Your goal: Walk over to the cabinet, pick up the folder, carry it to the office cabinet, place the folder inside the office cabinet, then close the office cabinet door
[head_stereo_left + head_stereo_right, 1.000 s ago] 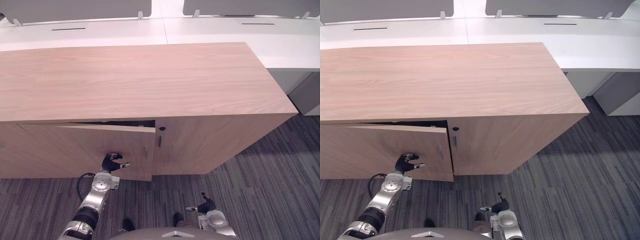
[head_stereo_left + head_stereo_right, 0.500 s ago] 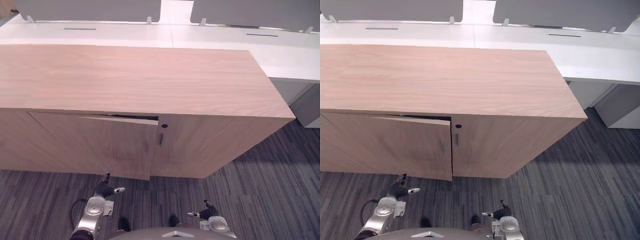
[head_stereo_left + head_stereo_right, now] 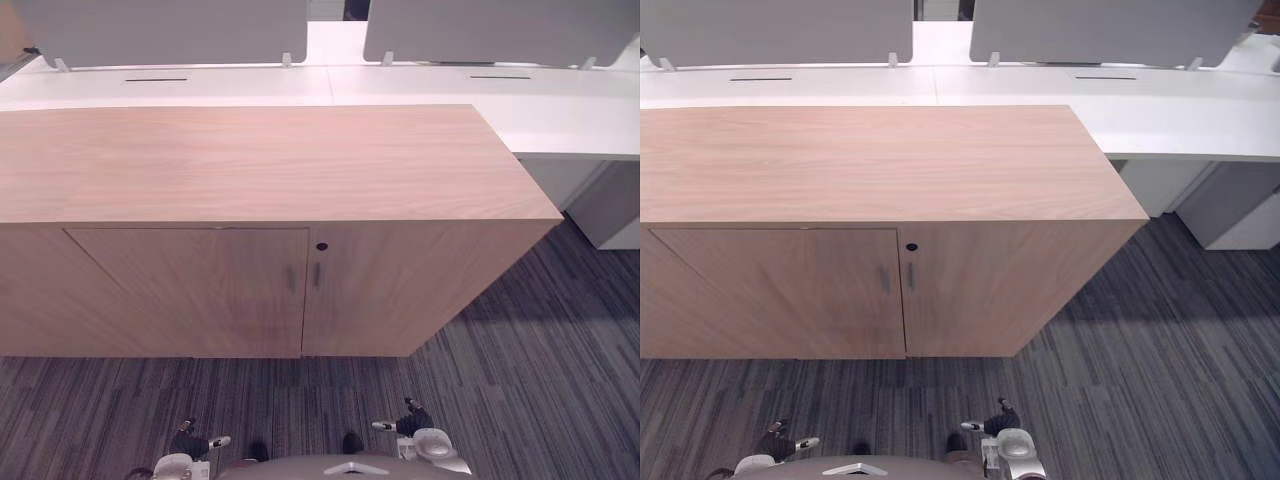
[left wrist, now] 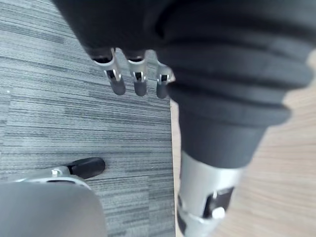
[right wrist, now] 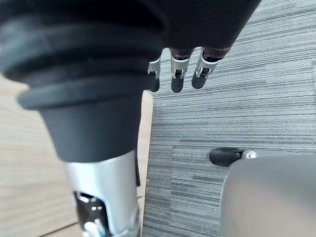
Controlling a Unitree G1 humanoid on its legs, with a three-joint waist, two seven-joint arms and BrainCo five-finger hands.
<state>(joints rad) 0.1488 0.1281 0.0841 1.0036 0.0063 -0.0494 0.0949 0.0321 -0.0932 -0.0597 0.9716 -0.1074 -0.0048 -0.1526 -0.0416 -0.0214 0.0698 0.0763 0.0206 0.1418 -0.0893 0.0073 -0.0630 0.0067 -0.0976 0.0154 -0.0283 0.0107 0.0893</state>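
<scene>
The wooden office cabinet (image 3: 260, 160) stands right in front of me. Its left door (image 3: 190, 290) and right door (image 3: 400, 290) lie flush, so the inside is hidden. Two slim handles (image 3: 291, 277) flank the middle seam, under a dark keyhole (image 3: 321, 246). My left hand (image 3: 190, 440) hangs low over the carpet, well clear of the door, and its fingers (image 4: 118, 84) are relaxed and hold nothing. My right hand (image 3: 405, 425) hangs low on the other side, its fingers (image 5: 175, 81) also loose and empty.
White desks (image 3: 560, 125) with grey screens (image 3: 160, 30) run behind the cabinet. Grey striped carpet (image 3: 520, 380) covers the floor in front and to the right. A white desk panel (image 3: 610, 210) stands beside the cabinet's right end.
The left door, ajar a second ago, has swung fully shut. My left hand has left the door and dropped low to my side. The camera view has shifted slightly.
</scene>
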